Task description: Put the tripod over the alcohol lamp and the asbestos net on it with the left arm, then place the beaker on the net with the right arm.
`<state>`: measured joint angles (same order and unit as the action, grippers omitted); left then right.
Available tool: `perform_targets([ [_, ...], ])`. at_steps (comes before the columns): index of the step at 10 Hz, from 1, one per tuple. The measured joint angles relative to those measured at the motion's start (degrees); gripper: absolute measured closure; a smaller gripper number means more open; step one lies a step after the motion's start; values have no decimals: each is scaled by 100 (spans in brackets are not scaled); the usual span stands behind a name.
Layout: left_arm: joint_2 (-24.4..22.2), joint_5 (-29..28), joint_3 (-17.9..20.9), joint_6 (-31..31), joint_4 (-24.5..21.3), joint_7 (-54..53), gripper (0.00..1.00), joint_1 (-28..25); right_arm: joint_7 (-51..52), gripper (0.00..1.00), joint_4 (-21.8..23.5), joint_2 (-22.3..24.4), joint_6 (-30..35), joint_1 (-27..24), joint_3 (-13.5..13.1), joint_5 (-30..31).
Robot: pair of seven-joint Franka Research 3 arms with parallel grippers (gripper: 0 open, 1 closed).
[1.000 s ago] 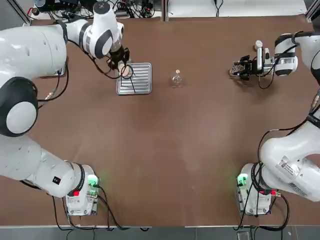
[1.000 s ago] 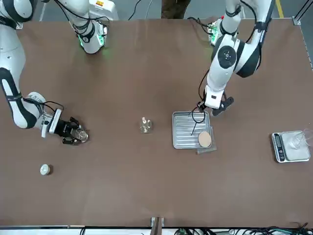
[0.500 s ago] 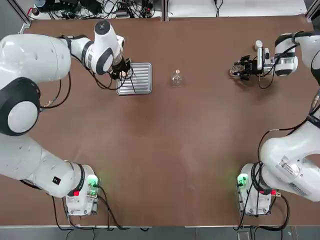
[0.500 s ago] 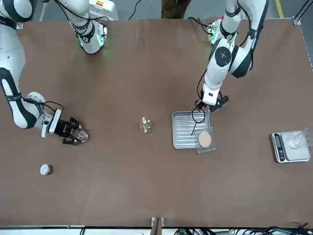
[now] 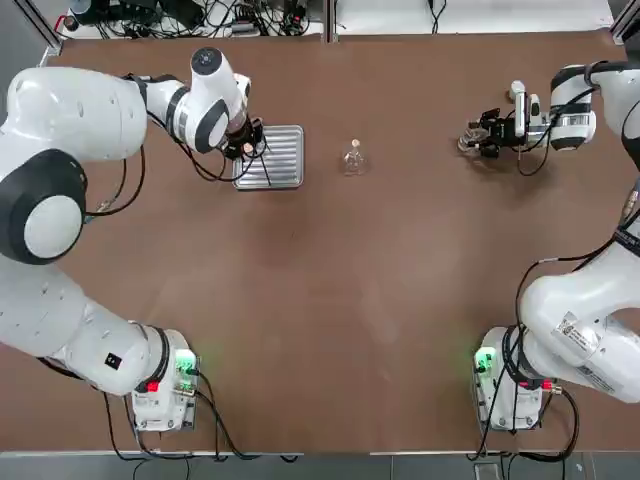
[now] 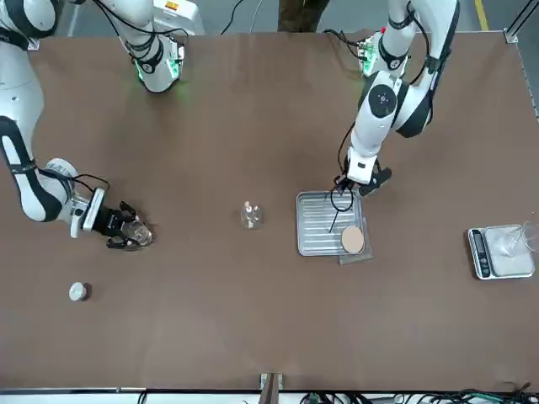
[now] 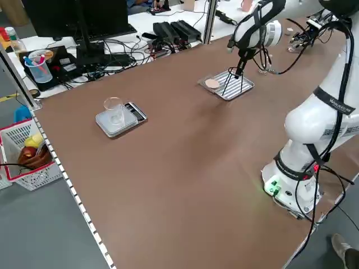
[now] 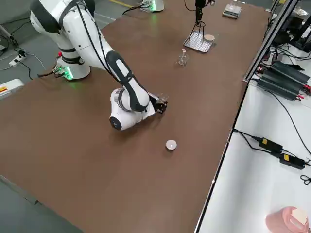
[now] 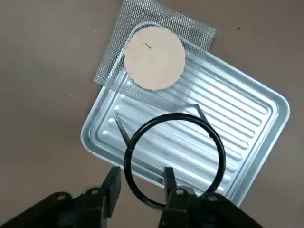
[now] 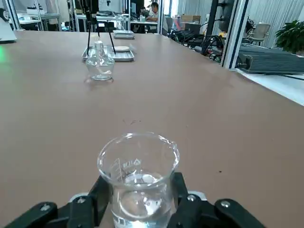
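Landmark: ribbed silver metal tray [image 5: 272,157], lying on the brown table [image 5: 330,300] toward the far edge, on the robot's left half.

- Tripod [image 9: 174,159], thin black wire ring on straight black legs: stands upright on the tray, at the tray's edge nearest the left arm. Its ring lies between the fingers of the left gripper [image 9: 140,179].
- Left gripper, dark two-finger type: poised directly above the tray's left edge, pointing down. Fingers [image 9: 112,182] sit either side of the ring wire, one inside the ring and one outside, close to it; whether they press it firmly cannot be told.
- Asbestos net [image 9: 153,57], small square of grey wire mesh with a round tan disc in its middle: lies flat at the tray's far left corner, partly on the tray and partly overhanging onto the table.
- Alcohol lamp [image 5: 353,157], small squat clear glass body with pale cap: upright on the table, a short way to the right of the tray, apart from it.
- Beaker [image 10: 138,180], small clear glass: upright, well to the right of the tray beyond the lamp, clasped between the fingers of the right gripper [image 10: 138,194].
- Right gripper, dark two-finger type: low over the table, lying nearly level, clamped on the beaker's sides.
- Small white capped bottle [image 5: 517,91]: far right of the tray, just beyond the right gripper.
- Grey scale [image 6: 499,252] bearing a clear glass beaker: left of the tray, well apart from it.
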<state>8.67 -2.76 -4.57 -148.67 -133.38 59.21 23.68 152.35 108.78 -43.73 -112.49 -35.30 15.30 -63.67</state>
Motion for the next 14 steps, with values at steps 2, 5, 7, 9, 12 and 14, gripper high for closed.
perform_targets([
  [2,16,0,2,-5,6,-38,60,-2,-109,42,-113,11,18,3,20,-1],
  [5,16,0,4,-5,31,-43,79,-2,-229,42,-206,70,89,23,52,-2],
  [7,55,0,9,-5,35,-44,79,-3,-296,42,-219,103,102,44,53,-2],
  [9,148,0,11,-5,66,-45,78,-3,-315,42,-219,106,102,48,52,-2],
  [12,192,0,15,-5,125,-70,89,-8,-320,42,-219,106,102,48,52,-2],
  [14,192,0,15,-5,148,-88,92,-11,-321,42,-219,109,102,48,49,-2],
])
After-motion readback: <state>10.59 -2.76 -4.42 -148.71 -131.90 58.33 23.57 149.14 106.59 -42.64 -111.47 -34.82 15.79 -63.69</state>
